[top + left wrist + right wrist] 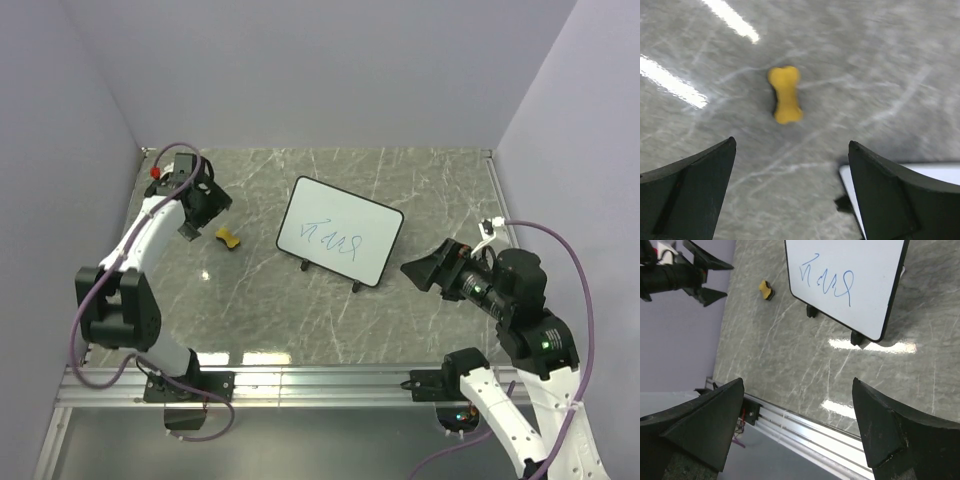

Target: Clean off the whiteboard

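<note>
The whiteboard [338, 232] stands on little black feet mid-table, white with a thin black rim and blue scribbles on its face; it also shows in the right wrist view [850, 280], and one corner [900, 172] peeks in on the left wrist view. A small yellow eraser piece [228, 238] lies left of it, bone-shaped in the left wrist view [785, 95]. My left gripper [207, 207] hangs open just above and left of the eraser, nothing between its fingers [700, 185]. My right gripper [420, 270] stands open to the right of the board, empty.
The marble-patterned table [300, 310] is walled by pale panels at the back and sides. An aluminium rail [320, 385] runs along the near edge, holding both arm bases. A red button [155, 172] sits on the left arm near the back left corner.
</note>
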Robot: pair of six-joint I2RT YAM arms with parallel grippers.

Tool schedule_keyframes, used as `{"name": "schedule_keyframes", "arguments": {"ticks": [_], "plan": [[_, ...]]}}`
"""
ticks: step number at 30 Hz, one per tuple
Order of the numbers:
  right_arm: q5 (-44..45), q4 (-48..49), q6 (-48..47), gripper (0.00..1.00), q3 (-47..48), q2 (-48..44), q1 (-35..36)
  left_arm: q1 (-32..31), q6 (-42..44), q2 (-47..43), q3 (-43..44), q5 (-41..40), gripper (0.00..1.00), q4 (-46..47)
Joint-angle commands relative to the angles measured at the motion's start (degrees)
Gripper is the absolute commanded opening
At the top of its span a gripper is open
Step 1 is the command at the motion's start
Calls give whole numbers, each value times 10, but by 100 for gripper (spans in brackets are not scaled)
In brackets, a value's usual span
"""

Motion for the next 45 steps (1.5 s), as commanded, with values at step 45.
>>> {"name": "schedule_keyframes", "arguments": {"ticks": [45], "plan": [[64, -45, -74, 94, 19, 84, 23, -71, -27, 174, 75, -76, 76, 7]]}}
